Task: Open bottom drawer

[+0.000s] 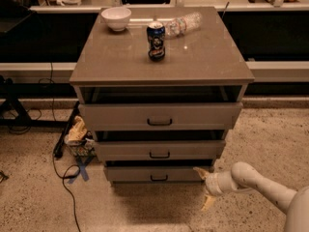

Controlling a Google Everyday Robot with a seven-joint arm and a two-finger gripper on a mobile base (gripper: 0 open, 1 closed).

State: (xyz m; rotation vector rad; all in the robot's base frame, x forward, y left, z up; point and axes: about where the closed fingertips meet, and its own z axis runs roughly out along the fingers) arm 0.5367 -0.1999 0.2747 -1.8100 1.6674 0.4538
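While the gripper (204, 187) hangs low near the floor, below the front right corner of the bench top (203, 62), I see its two pale fingers (208, 203) spread wide with nothing between them. The upper finger points at the right end of the bottom drawer (130, 174); I cannot tell whether it touches.

That drawer is the lowest of three under the bench's front edge. It has a flat grey-taupe front, the narrowest and shallowest, with a small black bar handle (159, 178) at its middle and a dark gap above it.

The white arm (260, 185) rises from the lower right to a rounded joint, and the gripper faces left beyond it.

On the bench, a can (156, 41) stands mid-top, a bowl (116, 18) sits at the back left corner, and a plastic bottle (183, 23) lies along the back edge.
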